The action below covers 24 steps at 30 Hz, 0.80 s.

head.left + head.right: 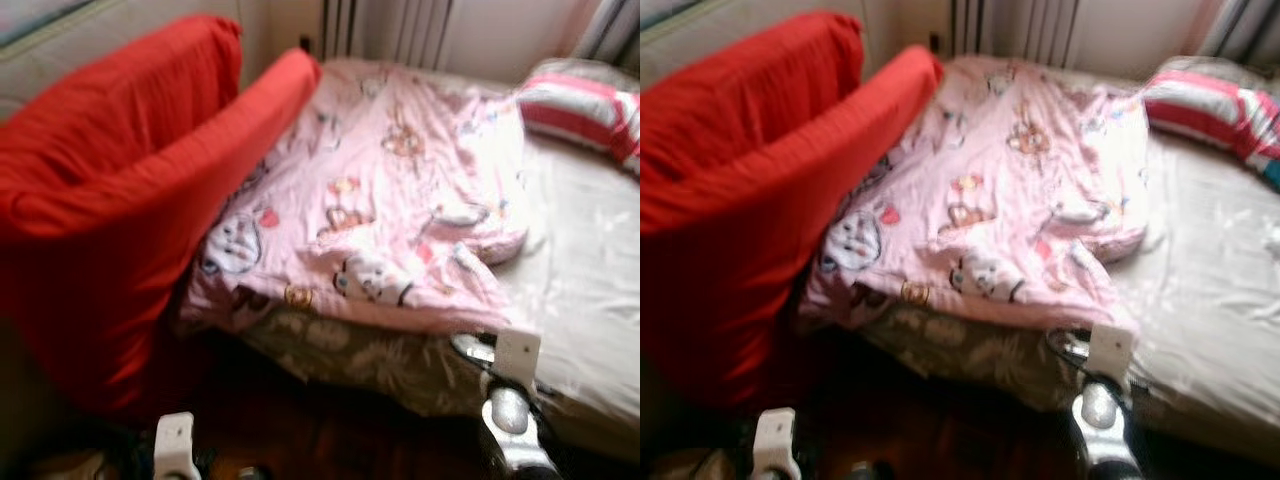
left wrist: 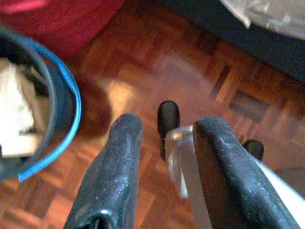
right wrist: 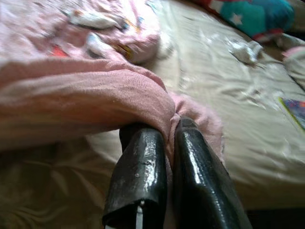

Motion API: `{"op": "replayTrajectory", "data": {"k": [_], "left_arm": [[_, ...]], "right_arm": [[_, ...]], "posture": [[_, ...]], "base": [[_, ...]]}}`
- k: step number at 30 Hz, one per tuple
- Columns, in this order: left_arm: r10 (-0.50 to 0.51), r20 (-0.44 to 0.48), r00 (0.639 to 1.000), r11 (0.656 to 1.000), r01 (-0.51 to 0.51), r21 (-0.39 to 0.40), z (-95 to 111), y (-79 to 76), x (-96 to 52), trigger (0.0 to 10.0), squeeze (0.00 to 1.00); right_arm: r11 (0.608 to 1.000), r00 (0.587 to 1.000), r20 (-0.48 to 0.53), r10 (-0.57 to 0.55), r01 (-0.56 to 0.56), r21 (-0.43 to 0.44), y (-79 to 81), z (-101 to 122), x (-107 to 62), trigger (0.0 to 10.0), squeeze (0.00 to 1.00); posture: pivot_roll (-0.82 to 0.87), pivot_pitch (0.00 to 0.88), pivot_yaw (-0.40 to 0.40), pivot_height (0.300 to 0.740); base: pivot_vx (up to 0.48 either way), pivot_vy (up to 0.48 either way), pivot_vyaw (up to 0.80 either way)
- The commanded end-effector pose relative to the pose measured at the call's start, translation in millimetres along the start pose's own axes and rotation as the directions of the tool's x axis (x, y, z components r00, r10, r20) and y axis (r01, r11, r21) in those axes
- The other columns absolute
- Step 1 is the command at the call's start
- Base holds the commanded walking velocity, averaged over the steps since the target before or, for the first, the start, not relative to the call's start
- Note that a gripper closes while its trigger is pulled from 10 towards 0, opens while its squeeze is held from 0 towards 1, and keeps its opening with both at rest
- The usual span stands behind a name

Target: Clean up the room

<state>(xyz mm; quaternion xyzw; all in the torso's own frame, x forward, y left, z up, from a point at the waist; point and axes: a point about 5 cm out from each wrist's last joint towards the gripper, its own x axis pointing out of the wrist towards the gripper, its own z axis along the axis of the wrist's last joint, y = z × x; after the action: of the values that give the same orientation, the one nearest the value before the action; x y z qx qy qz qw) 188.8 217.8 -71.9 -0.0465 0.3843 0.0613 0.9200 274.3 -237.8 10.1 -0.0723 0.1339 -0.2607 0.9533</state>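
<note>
A pink blanket (image 1: 380, 190) printed with cartoon figures lies spread over the bed (image 1: 590, 290), its lower edge hanging over the near side of the mattress. The head views are blurred, so the prints cannot be made out clearly. A red armchair (image 1: 120, 190) stands just beside the bed on the left, one arm touching the blanket; its base is lost in shadow. A pink and white striped pillow (image 1: 585, 110) sits at the far right corner, cut off by the frame.

The right gripper (image 3: 167, 138) is at the near edge of the bed, its two black fingers (image 3: 143, 176) clenched on a fold of the blanket's pink hem, which bunches between and around the tips. In the head views only the silver wrist (image 1: 510, 400) is visible; the fingertips are hidden.

The left gripper (image 2: 167, 143) hangs low over the wooden floor (image 2: 200, 62), its fingers parted with nothing between them. Beside it is a dark bin with a blue rim (image 2: 71, 105), partly cut off, its pale contents unclear.
</note>
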Motion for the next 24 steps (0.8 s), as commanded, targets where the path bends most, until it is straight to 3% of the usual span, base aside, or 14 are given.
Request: {"op": "replayTrajectory", "data": {"k": [1, 24], "left_arm": [[0.0, -0.029, 1.0, 1.0, 0.0, 0.001, -7, 0.7, -1.7, 10.0, 0.0], [0.004, -0.035, 0.999, 0.999, -0.003, 0.038, -8, 2.3, -2.3, 10.0, 0.0]], "right_arm": [[1.0, 1.0, -0.014, -0.025, 0.025, 0.013, -3.9, -2, -0.1, 10.0, 0.0], [0.987, 0.987, -0.015, -0.161, 0.161, 0.013, -26.1, -7, -0.2, 10.0, 0.0]], "posture": [[0.03, 0.145, -0.019, 0.74], [0.02, 0.125, -0.017, 0.74]], "base": [[-0.259, 0.0, 0.0], [-0.247, 0.0, 0.0]]}}
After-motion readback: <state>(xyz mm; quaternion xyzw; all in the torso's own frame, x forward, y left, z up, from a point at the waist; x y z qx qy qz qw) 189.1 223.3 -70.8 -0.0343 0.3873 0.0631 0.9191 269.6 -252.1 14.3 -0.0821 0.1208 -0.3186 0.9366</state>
